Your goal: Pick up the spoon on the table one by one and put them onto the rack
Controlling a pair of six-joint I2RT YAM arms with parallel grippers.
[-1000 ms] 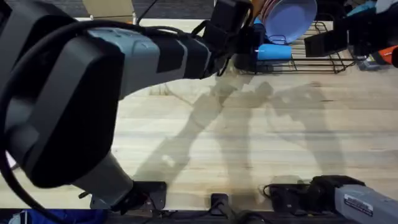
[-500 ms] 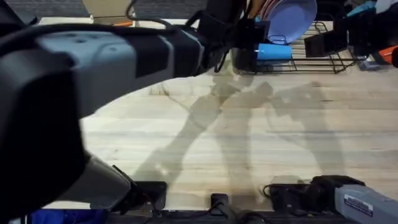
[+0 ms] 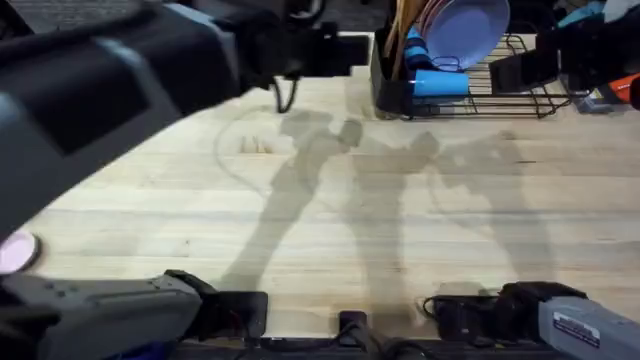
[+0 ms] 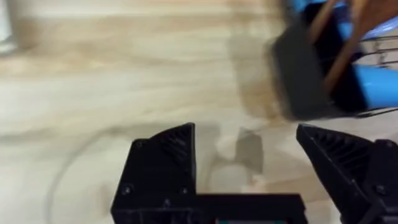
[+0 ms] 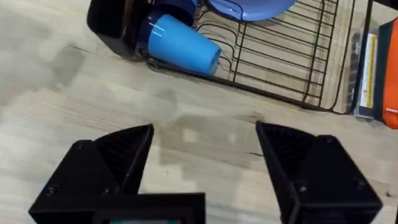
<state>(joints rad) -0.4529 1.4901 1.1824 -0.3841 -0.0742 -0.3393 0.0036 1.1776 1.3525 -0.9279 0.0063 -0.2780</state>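
Note:
Two brown spoon handles [image 3: 400, 25] stand up out of the black caddy [image 3: 388, 88] at the left end of the wire rack [image 3: 510, 95]. In the left wrist view the spoon handles [image 4: 341, 53] lean inside the caddy [image 4: 301, 84]. My left gripper [image 4: 245, 134] is open and empty over bare table [image 3: 400, 220]. In the overhead view the left gripper [image 3: 348, 52] sits just left of the caddy. My right gripper [image 5: 205, 134] is open and empty over the table, in front of the rack [image 5: 292, 68].
A purple plate [image 3: 465, 30] and a blue cup [image 3: 440, 82] on its side sit in the rack. An orange item [image 3: 625, 90] lies right of the rack. A pink round thing [image 3: 15, 250] lies at the table's left edge. The left arm looms large across the upper left.
My left arm has drawn back to the left, away from the caddy, with its gripper empty. The spoon handles now show in the caddy. The right arm has not moved.

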